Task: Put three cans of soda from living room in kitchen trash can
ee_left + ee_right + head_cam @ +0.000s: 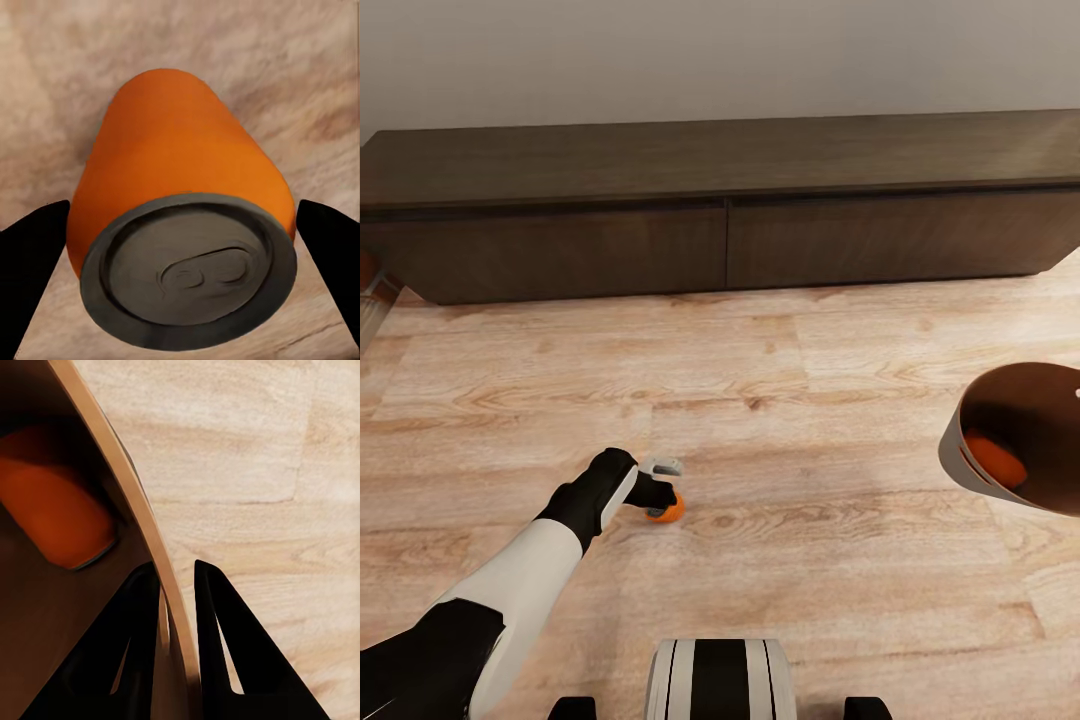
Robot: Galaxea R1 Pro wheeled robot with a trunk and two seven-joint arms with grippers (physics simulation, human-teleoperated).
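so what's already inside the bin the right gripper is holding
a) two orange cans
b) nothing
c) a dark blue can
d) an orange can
d: one orange soda can lies inside the trash can, whose wall the right gripper pinches; the same orange can shows in the right wrist view.

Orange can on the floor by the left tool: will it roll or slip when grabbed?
Probably stable: the can seems to stand upright on the wood floor, grey top facing the wrist camera. The left tool has a finger on each side. Its smooth round wall looks slippery, so an off-centre squeeze might tip it; once down, it would likely roll.
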